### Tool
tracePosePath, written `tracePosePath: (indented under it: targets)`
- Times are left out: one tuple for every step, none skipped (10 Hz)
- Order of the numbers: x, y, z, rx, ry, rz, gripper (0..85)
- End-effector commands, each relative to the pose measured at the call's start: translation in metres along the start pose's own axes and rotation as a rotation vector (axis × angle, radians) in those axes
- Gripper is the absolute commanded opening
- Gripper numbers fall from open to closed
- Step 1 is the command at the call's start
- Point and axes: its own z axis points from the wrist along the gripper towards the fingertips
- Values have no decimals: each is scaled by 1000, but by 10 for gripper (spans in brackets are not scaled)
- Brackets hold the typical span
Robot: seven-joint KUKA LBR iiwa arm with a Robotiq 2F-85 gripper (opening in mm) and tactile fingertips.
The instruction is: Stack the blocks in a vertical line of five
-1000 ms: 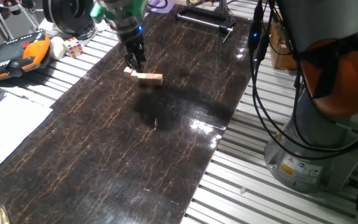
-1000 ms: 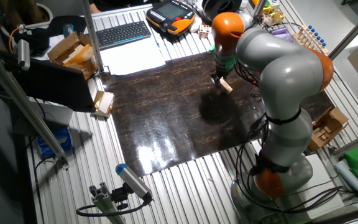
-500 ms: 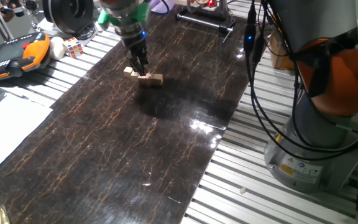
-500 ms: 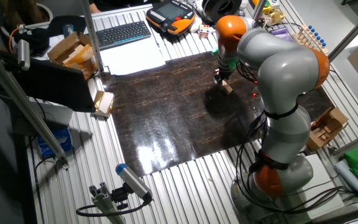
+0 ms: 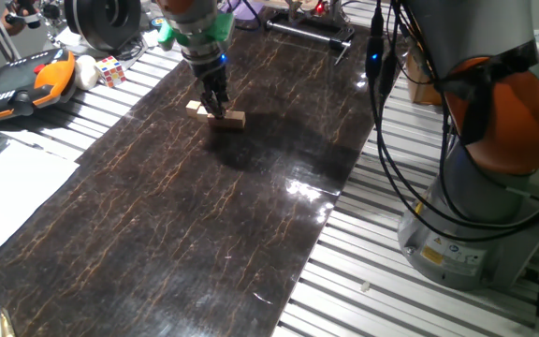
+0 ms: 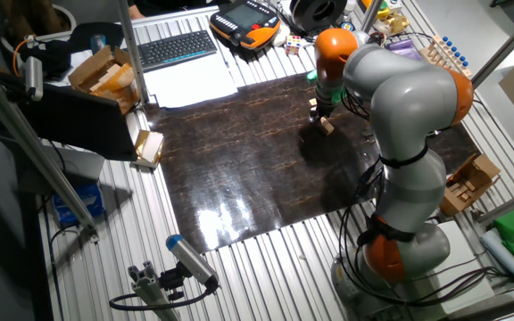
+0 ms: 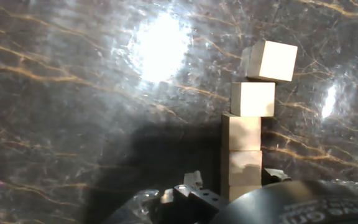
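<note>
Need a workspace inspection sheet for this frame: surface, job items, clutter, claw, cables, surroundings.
Surface: dark marbled glossy mat on a slatted aluminium table, glare patches.
Job's things: small light-tan wooden blocks lying flat in a row, far one skewed; not stacked.
Clutter: multicoloured Rubik's cube, orange-black pendant, at the table edge.
Claw: two-finger claw down at the row; part open.
Cables: black bundle hanging beside the arm base.
Surroundings: keyboard, cardboard boxes.

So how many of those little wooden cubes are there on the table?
5, lying in one row on the dark table: the far cube sits skewed, three cubes follow it, and the nearest cube is partly hidden by the claw.
</note>
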Motion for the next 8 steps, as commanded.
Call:
tracePosePath:
  targets:
    - [0,-2,2,-2,-4,-6,543]
    - [0,-5,7,-9,-8,-12,547]
    - [-1,-9,12,-21,-12,-17,547]
    - [-1,-12,17,-23,-11,-20,547]
    - [-2,-14,21,-31,-5,-23,547]
    - [-2,-13,23,-33,1,-22,547]
    - [-1,-13,24,-34,4,-20,547]
    - [0,-14,25,-33,5,-19,547]
